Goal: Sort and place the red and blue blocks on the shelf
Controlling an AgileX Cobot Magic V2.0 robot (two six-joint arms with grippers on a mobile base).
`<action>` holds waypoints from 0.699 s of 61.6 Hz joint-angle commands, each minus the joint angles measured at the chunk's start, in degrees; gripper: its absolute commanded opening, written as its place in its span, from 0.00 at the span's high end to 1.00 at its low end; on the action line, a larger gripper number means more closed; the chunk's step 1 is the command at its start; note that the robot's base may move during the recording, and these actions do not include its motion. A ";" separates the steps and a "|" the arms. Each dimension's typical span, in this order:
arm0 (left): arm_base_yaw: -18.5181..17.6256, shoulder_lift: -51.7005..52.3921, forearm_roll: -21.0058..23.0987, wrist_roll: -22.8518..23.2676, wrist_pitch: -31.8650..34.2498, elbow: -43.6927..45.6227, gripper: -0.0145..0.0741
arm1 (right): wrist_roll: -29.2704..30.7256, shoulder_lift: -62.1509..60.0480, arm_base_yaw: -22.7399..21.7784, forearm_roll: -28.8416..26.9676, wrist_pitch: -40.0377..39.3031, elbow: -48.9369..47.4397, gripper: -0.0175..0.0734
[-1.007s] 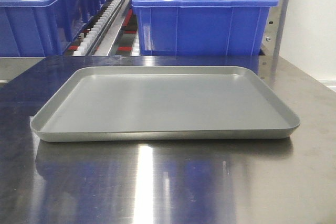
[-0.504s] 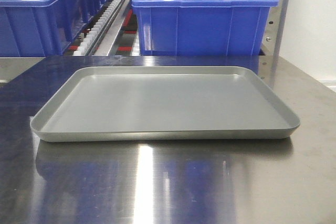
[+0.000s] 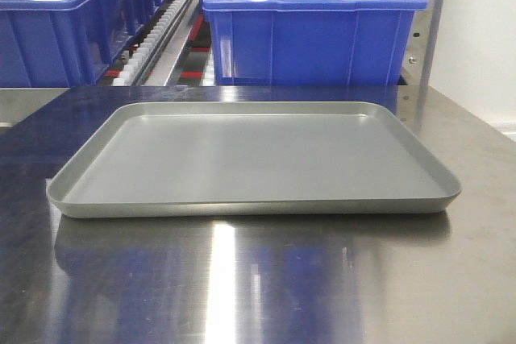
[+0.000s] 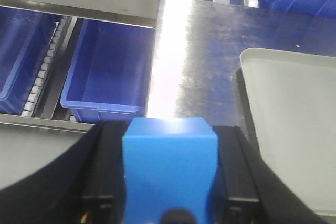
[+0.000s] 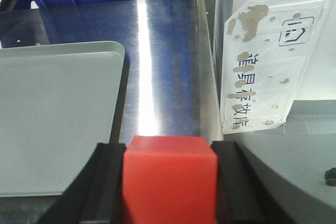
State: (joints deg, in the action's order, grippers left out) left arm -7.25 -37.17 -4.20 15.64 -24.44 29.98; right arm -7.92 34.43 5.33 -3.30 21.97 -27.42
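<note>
Between clamped blue block (image 4: 169, 169) and red block (image 5: 169, 177) lies a tray (image 3: 250, 159) (bins (image 3: 314, 26) beyond).

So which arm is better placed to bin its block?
Probably left: the left gripper holds the blue block with an open bin just ahead; the right gripper, holding the red block, faces mainly tabletop.

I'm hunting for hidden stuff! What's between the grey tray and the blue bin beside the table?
Only bare, shiny steel tabletop lies between the grey tray and the blue bin; the left wrist view shows it.
</note>
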 commanded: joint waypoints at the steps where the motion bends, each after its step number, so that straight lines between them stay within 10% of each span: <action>1: -0.02 -0.13 -0.40 0.31 4.85 2.13 0.69 | 0.48 -0.24 -0.41 0.55 -4.37 -1.61 0.74; 43: -0.02 -0.13 -0.40 0.31 4.85 2.13 0.69 | 0.48 -0.24 -0.41 0.55 -4.37 -1.61 0.74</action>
State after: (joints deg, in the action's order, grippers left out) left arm -7.25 -37.17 -4.23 15.64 -24.44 29.98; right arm -7.92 34.43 5.33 -3.30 21.97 -27.42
